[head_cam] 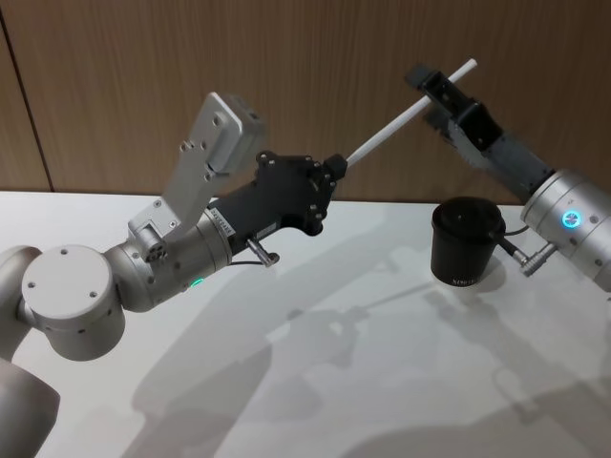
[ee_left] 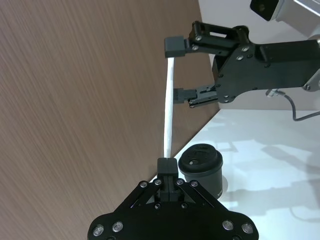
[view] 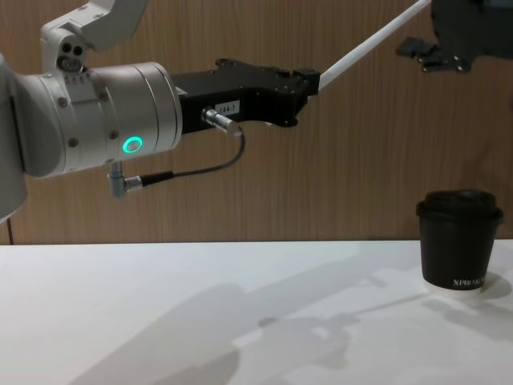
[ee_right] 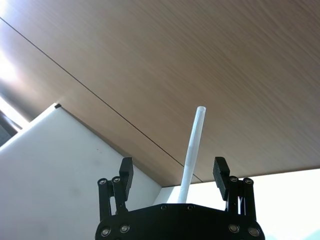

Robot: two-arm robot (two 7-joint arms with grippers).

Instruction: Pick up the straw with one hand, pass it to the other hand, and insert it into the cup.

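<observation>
- Left arm [head_cam: 172, 253] reaches forward and up; the silver left wrist [view: 120, 112] shows a lit green ring.
- Left gripper [head_cam: 336, 167] is raised high, tilted up to the right, its fingers [ee_left: 167, 166] pinched on the lower end of the straw [ee_left: 168, 110].
- Right arm [head_cam: 520, 167] slants up and leftward; the right wrist [head_cam: 573, 218] glows too.
- Right gripper [ee_right: 173, 169] has its fingers spread, one either side of the straw's upper end.

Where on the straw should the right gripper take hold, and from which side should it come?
Grip the straw on its free upper part, short of the tip: the left gripper is shut on the lower end. The straw slants up between the open fingers of the right gripper, so closing across the thin shaft from there looks best.
</observation>
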